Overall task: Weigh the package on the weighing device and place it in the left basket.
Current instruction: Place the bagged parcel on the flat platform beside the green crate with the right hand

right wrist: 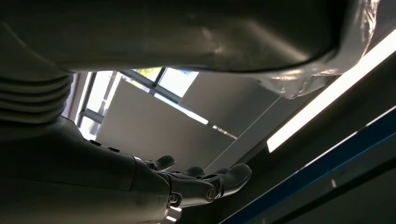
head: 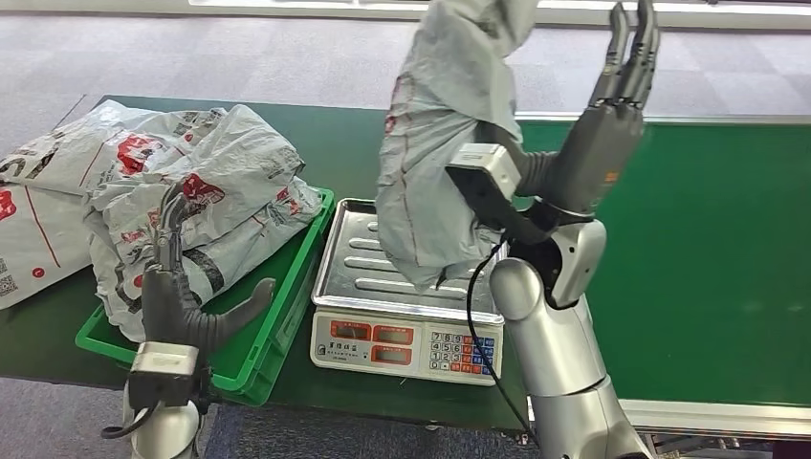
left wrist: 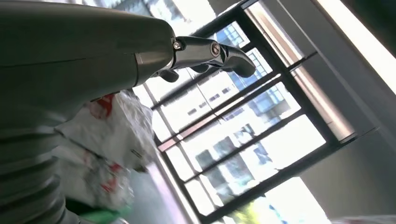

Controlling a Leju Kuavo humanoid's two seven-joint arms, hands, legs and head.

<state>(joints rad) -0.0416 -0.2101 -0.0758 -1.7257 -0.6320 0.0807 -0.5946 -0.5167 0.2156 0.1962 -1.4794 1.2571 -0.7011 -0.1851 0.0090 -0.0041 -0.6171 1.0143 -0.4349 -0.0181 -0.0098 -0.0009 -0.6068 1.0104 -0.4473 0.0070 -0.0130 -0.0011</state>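
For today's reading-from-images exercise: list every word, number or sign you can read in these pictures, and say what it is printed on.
Scale: a short printed label below its upper-left red display window, too small to read; no digits can be made out in the windows.
Scale keypad: digits 0 to 9; other key markings too small to read.
Grey packages in the green basket: red and black print, blurred, unreadable.
Package against the right robot hand: red marks, unreadable.
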